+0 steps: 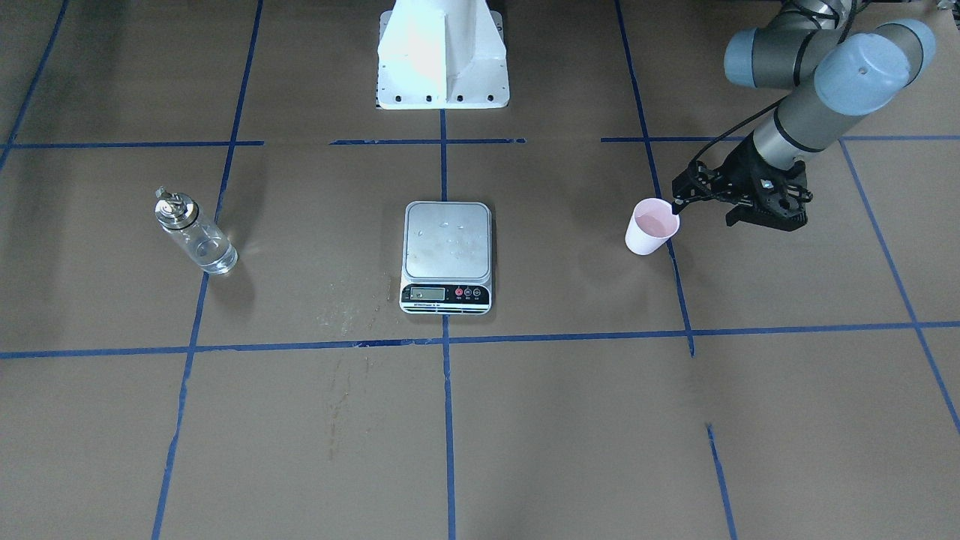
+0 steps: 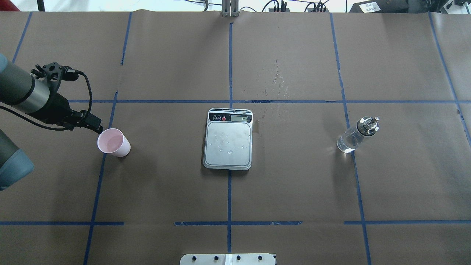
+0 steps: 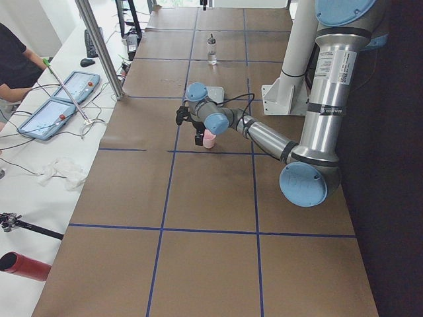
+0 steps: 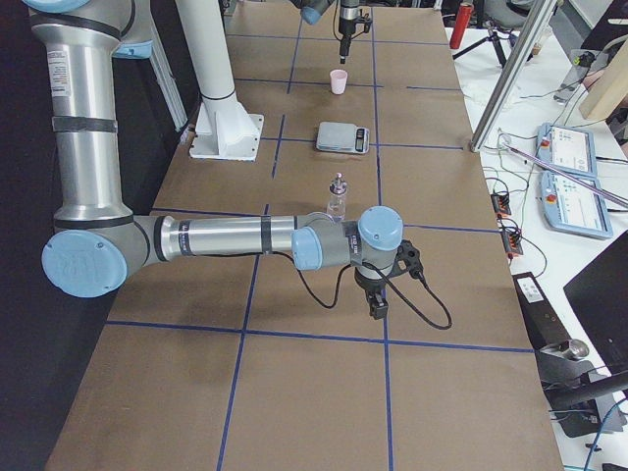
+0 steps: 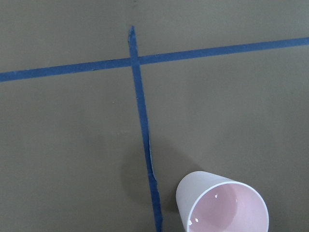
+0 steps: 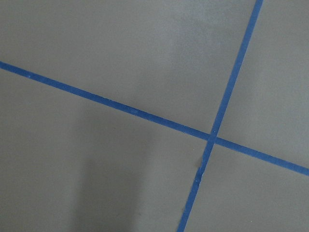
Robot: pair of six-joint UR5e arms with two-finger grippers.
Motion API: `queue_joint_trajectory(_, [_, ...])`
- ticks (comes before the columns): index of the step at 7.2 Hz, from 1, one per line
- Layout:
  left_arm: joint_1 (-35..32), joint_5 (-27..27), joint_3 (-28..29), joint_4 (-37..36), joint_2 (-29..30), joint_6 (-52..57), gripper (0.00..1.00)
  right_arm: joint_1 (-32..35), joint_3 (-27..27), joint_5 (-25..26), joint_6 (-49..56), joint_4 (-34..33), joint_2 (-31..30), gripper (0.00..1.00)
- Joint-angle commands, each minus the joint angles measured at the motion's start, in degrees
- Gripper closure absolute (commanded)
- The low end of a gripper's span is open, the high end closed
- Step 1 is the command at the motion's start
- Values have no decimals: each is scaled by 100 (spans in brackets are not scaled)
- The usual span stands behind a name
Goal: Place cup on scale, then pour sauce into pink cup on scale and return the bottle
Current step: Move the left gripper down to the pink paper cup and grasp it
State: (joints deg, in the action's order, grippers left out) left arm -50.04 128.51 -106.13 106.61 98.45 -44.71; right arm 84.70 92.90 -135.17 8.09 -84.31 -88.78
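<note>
The pale pink cup (image 1: 651, 229) stands upright on the brown paper on my left side, well apart from the scale; it also shows in the overhead view (image 2: 114, 143) and at the bottom right of the left wrist view (image 5: 222, 208). My left gripper (image 1: 676, 206) (image 2: 99, 129) hovers at the cup's rim, its fingers wide open, holding nothing. The scale (image 1: 447, 240) (image 2: 228, 147) lies at the table's centre, with drops on its bare platform. The glass bottle (image 1: 196, 240) (image 2: 355, 136) stands upright on my right side. My right gripper (image 4: 377, 309) hangs low over bare paper, nearer the camera than the bottle; I cannot tell its state.
The white robot base (image 1: 442, 60) stands behind the scale. Blue tape lines (image 2: 230, 101) grid the paper. Dried drops (image 2: 274, 77) mark the paper beyond the scale. A side desk with tablets (image 3: 59, 99) and an operator runs along the far edge.
</note>
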Motion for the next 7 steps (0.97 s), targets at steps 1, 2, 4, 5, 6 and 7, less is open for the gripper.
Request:
queue_joint_trajectory(1, [117, -151, 118, -35, 16, -20, 0, -15, 0, 0, 0, 11, 1, 0])
queue_joint_trajectory(2, [204, -194, 171, -35, 16, -12, 0, -6, 0, 0, 0, 11, 1, 0])
queue_joint_trajectory(4, [222, -168, 286, -9, 69, -20, 1, -6, 8, 0, 0, 11, 1, 0])
queue_joint_trajectory(5, [266, -168, 286, 0, 69, -20, 1, -6, 8, 0, 0, 11, 1, 0])
queue_joint_trajectory(6, [371, -177, 329, 0, 69, 6, 3, -6, 8, 0, 0, 11, 1, 0])
queue_joint_trajectory(7, [450, -177, 365, 0, 104, 15, 5, -15, 8, 0, 0, 2, 1, 0])
